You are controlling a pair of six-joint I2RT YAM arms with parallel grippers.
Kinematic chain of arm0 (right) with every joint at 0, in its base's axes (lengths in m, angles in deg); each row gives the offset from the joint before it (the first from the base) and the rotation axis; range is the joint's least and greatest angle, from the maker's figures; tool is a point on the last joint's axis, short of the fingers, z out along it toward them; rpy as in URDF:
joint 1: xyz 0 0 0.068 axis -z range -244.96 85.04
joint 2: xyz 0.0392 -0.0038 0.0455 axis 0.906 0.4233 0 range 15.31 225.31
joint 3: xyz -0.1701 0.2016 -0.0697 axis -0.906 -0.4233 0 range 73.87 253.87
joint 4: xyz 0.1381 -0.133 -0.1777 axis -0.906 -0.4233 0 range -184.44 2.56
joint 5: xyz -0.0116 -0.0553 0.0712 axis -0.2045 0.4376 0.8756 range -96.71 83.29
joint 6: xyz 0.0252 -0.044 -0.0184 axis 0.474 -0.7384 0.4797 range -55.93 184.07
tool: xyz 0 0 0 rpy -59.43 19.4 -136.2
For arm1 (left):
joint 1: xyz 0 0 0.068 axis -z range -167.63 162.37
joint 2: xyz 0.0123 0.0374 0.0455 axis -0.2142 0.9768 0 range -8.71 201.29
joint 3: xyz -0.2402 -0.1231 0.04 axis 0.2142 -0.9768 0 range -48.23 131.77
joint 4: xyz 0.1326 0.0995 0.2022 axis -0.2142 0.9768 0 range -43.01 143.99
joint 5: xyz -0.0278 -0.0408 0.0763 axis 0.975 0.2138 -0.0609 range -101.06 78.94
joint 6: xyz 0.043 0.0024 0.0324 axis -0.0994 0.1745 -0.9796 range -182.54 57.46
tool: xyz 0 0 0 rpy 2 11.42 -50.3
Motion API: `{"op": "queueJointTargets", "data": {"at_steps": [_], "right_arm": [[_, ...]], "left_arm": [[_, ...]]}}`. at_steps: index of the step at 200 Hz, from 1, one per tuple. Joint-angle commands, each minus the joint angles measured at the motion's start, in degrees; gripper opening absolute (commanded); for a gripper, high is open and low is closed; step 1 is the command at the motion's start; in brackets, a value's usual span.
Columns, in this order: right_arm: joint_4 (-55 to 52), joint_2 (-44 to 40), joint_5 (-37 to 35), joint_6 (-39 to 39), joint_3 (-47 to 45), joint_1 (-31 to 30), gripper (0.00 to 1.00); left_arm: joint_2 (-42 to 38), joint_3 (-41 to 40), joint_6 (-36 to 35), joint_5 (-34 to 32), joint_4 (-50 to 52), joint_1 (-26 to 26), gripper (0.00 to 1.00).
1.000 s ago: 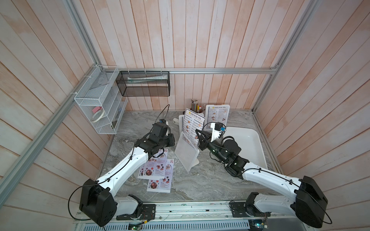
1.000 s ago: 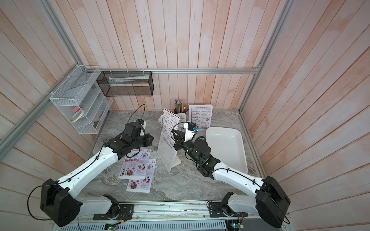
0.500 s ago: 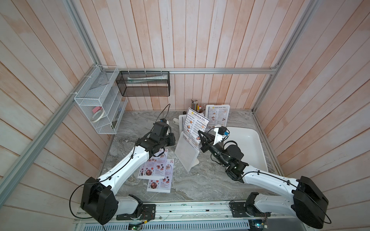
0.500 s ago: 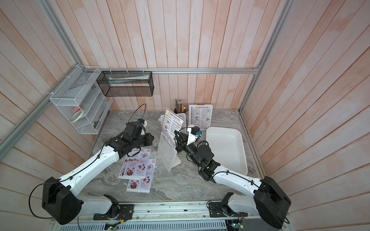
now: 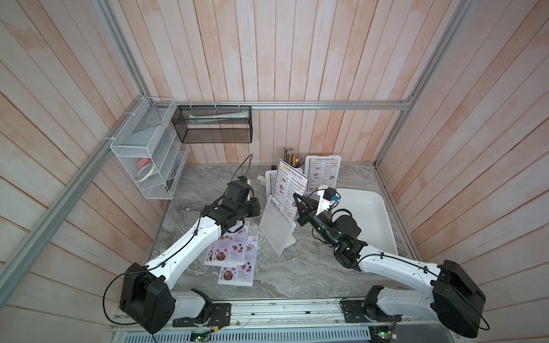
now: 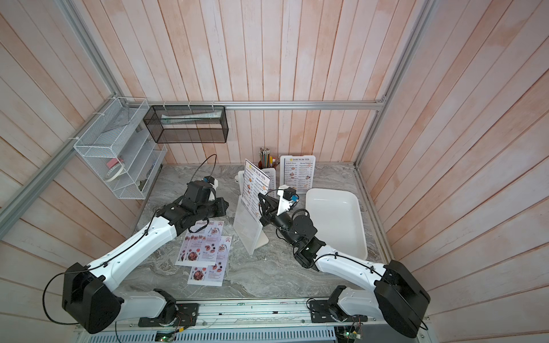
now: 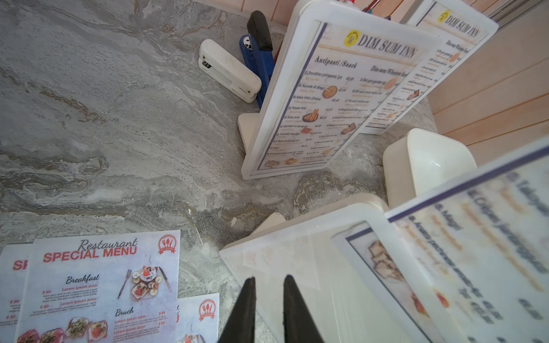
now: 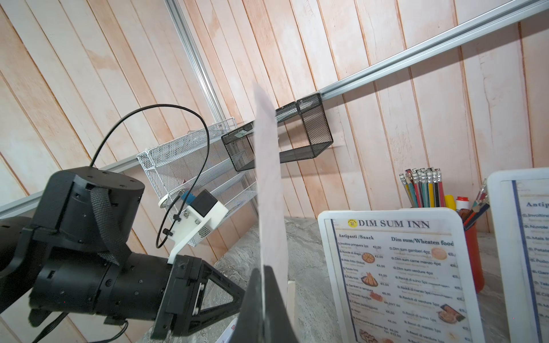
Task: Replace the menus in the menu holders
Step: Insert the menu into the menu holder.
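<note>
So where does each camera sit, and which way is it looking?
Top views: high in front, looking down on the table; left arm and right arm show.
Left wrist: looks past the left hand at the front holder and loose menus.
Right wrist: looks past the right hand, shut on a menu, towards the left arm.
Shared: both wrist views show the two back holders.

On the bench (image 5: 202,193), three Special Menu sheets (image 5: 234,252) overlap near the left front. The middle holder (image 5: 277,228) stands at the centre. A Dim Sum Inn sheet (image 5: 289,187) sits partly out of its top, pinched in the right hand (image 5: 295,196). The tray (image 5: 377,225) lies along the right edge. Toward the back edge stand a second holder (image 7: 297,98) and, to its right, a third holder (image 5: 323,175). Staplers (image 7: 228,71) lie left of them and a pencil cup (image 6: 263,160) stands behind.
</note>
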Motion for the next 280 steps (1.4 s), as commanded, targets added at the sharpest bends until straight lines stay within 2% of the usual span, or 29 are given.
{"op": "queueJointTargets", "data": {"at_steps": [1,115,198,231,280], "right_arm": [[3.3,0.9,-0.8,-0.9,0.7,-0.4,0.0],[2.0,-0.8,0.8,2.0,-2.7,-1.7,0.0],[-3.1,-4.8,-4.3,4.0,-5.6,-4.4,0.05],[-1.7,-3.6,-6.6,2.6,-4.1,-4.4,0.06],[0.1,0.2,-3.9,3.4,-0.6,-4.3,0.07]], "left_arm": [[-0.5,1.3,-0.5,0.3,0.8,0.2,0.2],[-0.8,1.3,-0.6,-0.1,1.0,0.2,0.2],[-0.4,1.6,-0.4,0.4,0.1,0.2,0.2],[-0.5,1.5,-0.4,0.3,0.3,0.2,0.2],[-0.5,1.7,-0.5,0.2,0.3,0.2,0.2]]}}
